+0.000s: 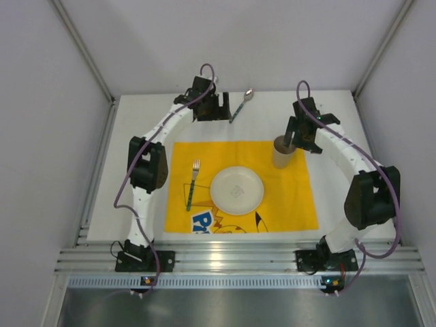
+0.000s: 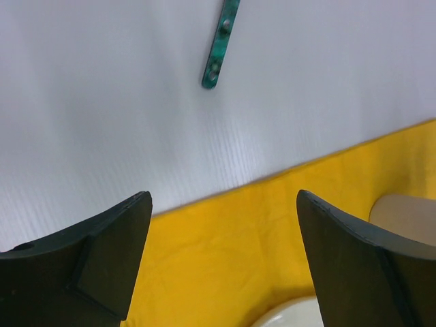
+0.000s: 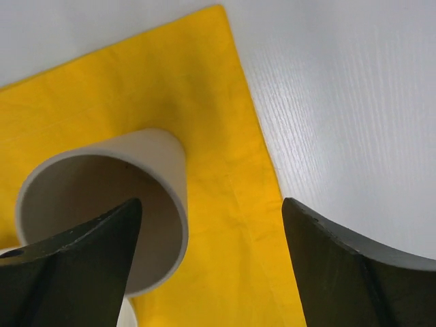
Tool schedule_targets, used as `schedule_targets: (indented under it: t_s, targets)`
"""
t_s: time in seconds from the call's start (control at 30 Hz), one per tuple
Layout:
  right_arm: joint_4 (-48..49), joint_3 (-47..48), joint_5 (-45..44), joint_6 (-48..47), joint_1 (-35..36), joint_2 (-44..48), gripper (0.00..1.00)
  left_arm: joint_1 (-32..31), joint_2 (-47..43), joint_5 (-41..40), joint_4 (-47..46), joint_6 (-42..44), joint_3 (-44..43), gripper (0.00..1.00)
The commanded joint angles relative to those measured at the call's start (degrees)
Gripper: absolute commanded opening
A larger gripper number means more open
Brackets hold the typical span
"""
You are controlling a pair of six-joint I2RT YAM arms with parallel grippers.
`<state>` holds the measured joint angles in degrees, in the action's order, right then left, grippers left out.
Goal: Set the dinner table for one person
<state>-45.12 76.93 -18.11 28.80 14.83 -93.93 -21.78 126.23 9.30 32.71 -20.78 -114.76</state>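
Note:
The white dinner table (image 1: 136, 129) carries a yellow printed cloth (image 1: 286, 197). On the cloth lie a cream plate (image 1: 236, 190), a green-handled fork (image 1: 193, 184) to its left, and a tan cup (image 1: 283, 151) standing at the back right. A green-handled spoon (image 1: 240, 105) lies on the bare table behind the cloth. My left gripper (image 1: 212, 112) is open and empty just left of the spoon; its wrist view (image 2: 223, 197) shows the spoon's handle (image 2: 221, 44) ahead. My right gripper (image 3: 211, 202) is open, with one finger (image 3: 75, 266) over the cup (image 3: 102, 197).
White walls close in the table on the left, back and right. A metal rail (image 1: 231, 259) with both arm bases runs along the near edge. The cloth's right edge (image 3: 262, 157) meets bare table (image 3: 354, 102).

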Motion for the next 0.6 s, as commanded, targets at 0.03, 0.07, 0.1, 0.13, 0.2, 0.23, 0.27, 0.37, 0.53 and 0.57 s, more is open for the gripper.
schedule_targets:
  t_s: [0.03, 0.07, 0.1, 0.13, 0.2, 0.23, 0.27, 0.37, 0.53, 0.57]
  targets:
    - [-6.2, 7.4, 2.1, -1.5, -0.2, 7.7, 0.85, -3.1, 7.5, -4.4, -8.2, 4.4, -9.8, 0.92]
    - [-7.0, 7.7, 2.4, -1.5, -0.2, 8.5, 0.85, -4.1, 9.1, -5.3, -8.6, 4.8, -11.5, 0.91]
    - [-8.6, 8.0, 2.6, -1.5, -0.2, 10.2, 0.85, -4.8, 12.3, -7.1, -8.8, 4.7, -13.2, 0.90]
    - [-9.4, 7.9, 3.0, -1.5, -0.2, 11.0, 0.85, -5.4, 13.9, -8.8, -8.7, 4.8, -16.2, 0.89]
    - [-11.7, 7.6, 2.9, -1.7, -0.2, 13.7, 0.85, -7.4, 16.7, -16.7, -9.5, 6.1, -17.0, 0.88]
    - [-12.5, 7.1, 2.6, -1.8, -0.2, 14.6, 0.85, -8.0, 17.4, -18.5, -9.9, 6.6, -17.0, 0.88]
    - [-13.1, 6.7, 2.6, -1.8, -0.4, 15.8, 0.85, -9.0, 18.9, -20.9, -10.6, 7.8, -17.2, 0.88]
    - [-15.4, 4.0, 3.1, -1.6, -1.0, 20.3, 0.84, -9.9, 23.1, -24.8, -10.0, 8.1, -19.7, 0.88]
    - [-17.1, 1.1, 4.3, -1.1, -1.7, 22.6, 0.84, -9.7, 26.3, -25.7, -10.8, 8.4, -22.8, 0.89]
    - [-17.1, 0.9, 4.6, -1.1, -1.8, 22.6, 0.84, -9.6, 27.0, -26.0, -10.7, 8.0, -23.2, 0.89]
